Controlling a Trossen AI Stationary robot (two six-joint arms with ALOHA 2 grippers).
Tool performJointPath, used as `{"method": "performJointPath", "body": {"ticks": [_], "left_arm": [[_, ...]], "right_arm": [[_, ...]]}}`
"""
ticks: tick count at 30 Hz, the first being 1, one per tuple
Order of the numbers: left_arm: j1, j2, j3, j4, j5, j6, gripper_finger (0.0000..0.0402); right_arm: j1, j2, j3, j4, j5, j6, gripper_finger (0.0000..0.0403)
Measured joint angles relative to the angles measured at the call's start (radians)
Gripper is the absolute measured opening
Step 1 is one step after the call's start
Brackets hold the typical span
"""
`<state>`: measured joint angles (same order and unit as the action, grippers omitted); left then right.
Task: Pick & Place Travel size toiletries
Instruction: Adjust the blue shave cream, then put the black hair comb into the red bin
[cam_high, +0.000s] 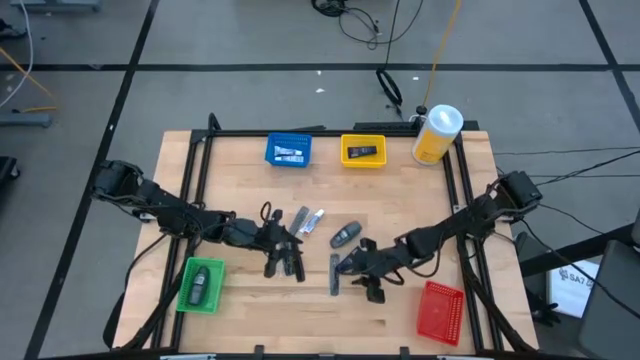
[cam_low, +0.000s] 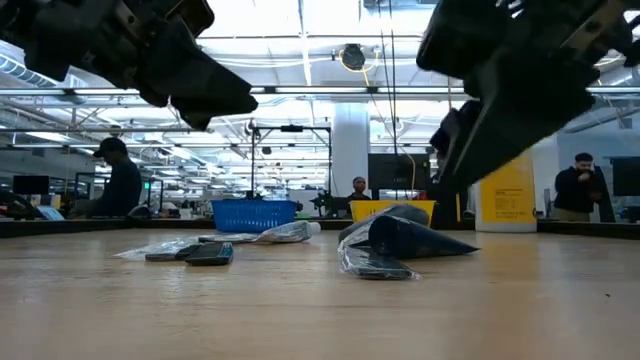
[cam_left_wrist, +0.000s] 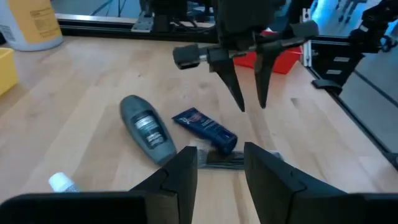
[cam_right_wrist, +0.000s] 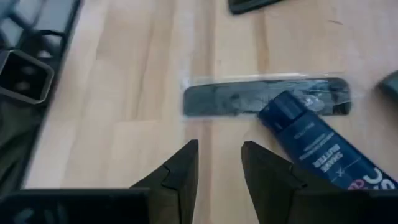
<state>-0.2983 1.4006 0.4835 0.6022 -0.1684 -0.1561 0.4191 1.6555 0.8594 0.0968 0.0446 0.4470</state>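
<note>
Mid-desk, the flat dark comb in crinkly clear sleeve (cam_right_wrist: 267, 101) lies under the blue tube (cam_right_wrist: 317, 140): light, slippery, best pinched across its bare end. Right end effector (cam_right_wrist: 219, 163) hovers empty, fingers part-open; left end effector (cam_left_wrist: 221, 168) likewise.

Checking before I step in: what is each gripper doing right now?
Left gripper: open, holding nothing, above the table.
Right gripper: open, holding nothing, near the blue tube.
</note>
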Motion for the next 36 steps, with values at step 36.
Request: {"method": "performJointPath", "body": {"ticks": [36], "left_arm": [[0.080, 0.563, 0.417, -0.209, 0.072, 0.117, 0.0129]], "right_arm": [[0.059, 0.271, 0.002, 0.350, 0.215, 0.060, 0.0114]]}}
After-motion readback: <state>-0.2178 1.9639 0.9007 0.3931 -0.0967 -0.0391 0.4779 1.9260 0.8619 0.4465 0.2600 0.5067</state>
